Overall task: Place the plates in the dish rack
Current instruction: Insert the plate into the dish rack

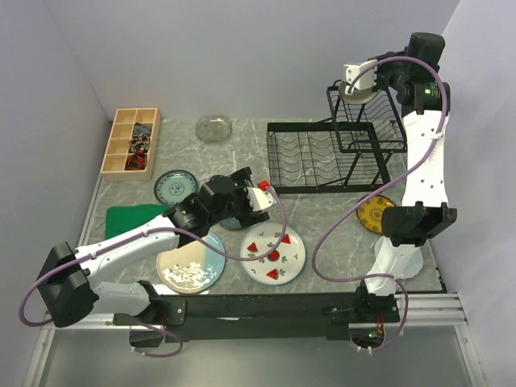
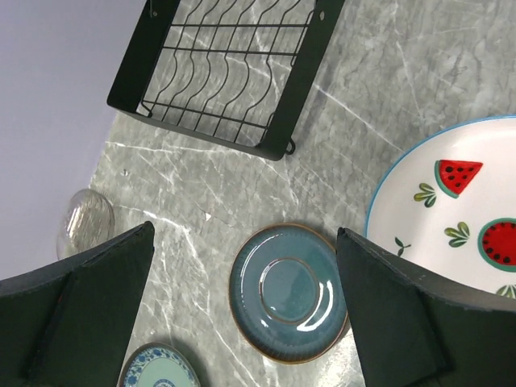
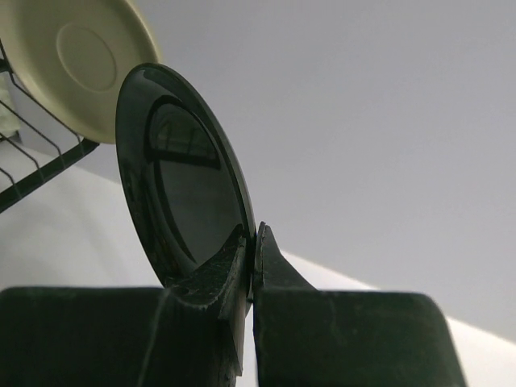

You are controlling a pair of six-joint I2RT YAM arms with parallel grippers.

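My left gripper (image 1: 244, 210) (image 2: 244, 242) hovers open over a small slate-blue plate (image 2: 289, 292) that lies flat on the table, between the fingers but untouched. Beside it lies the white watermelon plate (image 1: 272, 252) (image 2: 459, 218). My right gripper (image 3: 254, 234) (image 1: 360, 81) is shut on the rim of a black plate (image 3: 181, 169), held on edge high over the upper basket of the black wire dish rack (image 1: 334, 153) (image 2: 234, 72). A cream plate (image 3: 81, 56) (image 1: 355, 90) leans in that basket.
More plates lie flat: cream-and-blue (image 1: 190, 264), blue patterned (image 1: 175, 186) (image 2: 161, 367), yellow (image 1: 376, 214) under the right arm. A clear glass dish (image 1: 214, 127) (image 2: 85, 222) sits at the back. A green cloth (image 1: 133, 216) and a wooden compartment box (image 1: 131, 141) are at the left.
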